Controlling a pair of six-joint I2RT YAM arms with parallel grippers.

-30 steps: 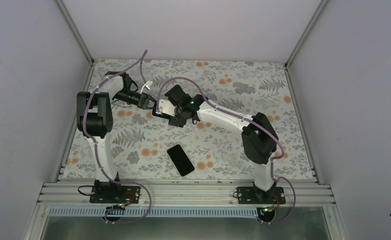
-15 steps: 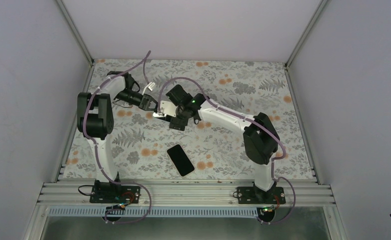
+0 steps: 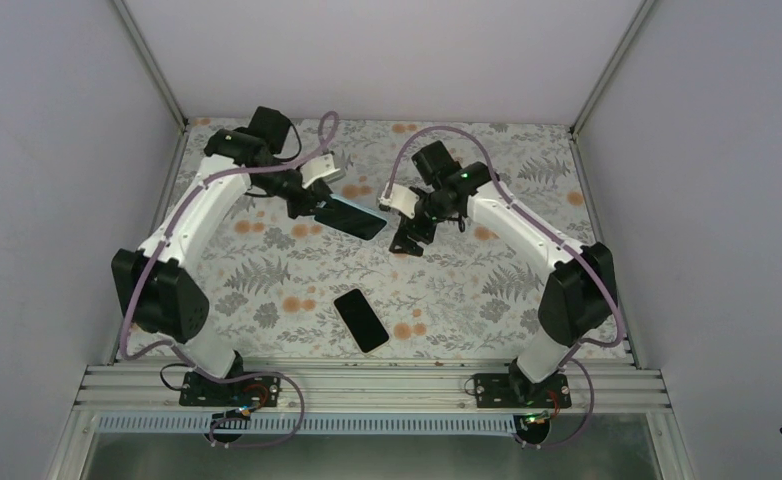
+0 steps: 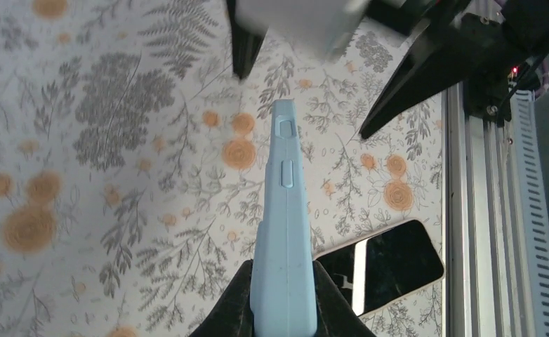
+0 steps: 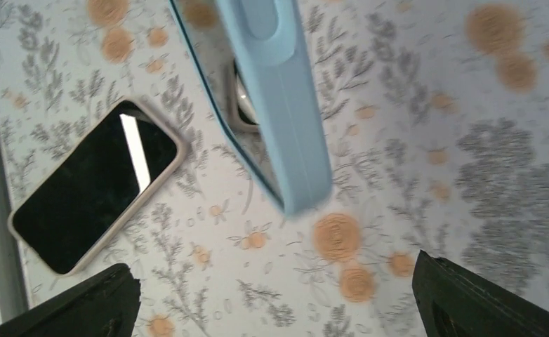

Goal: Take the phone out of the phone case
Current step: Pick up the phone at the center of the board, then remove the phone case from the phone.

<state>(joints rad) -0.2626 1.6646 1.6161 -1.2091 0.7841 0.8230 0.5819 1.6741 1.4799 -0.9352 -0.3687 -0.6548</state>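
Observation:
My left gripper is shut on the phone case, a light-blue shell that I see edge-on in the left wrist view, where the gripper clamps its near end. It holds the case above the floral table. The phone sits inside the case, and only its dark glossy screen shows. My right gripper is open and empty, just right of the case's free end. In the right wrist view the case hangs ahead of that gripper, apart from its wide-spread fingers.
A second phone with a black screen and a pale beige rim lies flat on the table nearer the bases. It shows in the left wrist view and the right wrist view. An aluminium rail borders the table's near edge.
Both grippers were together at the case. The right gripper has let go and moved right, now open. The left arm has stretched out and holds the case alone, higher up.

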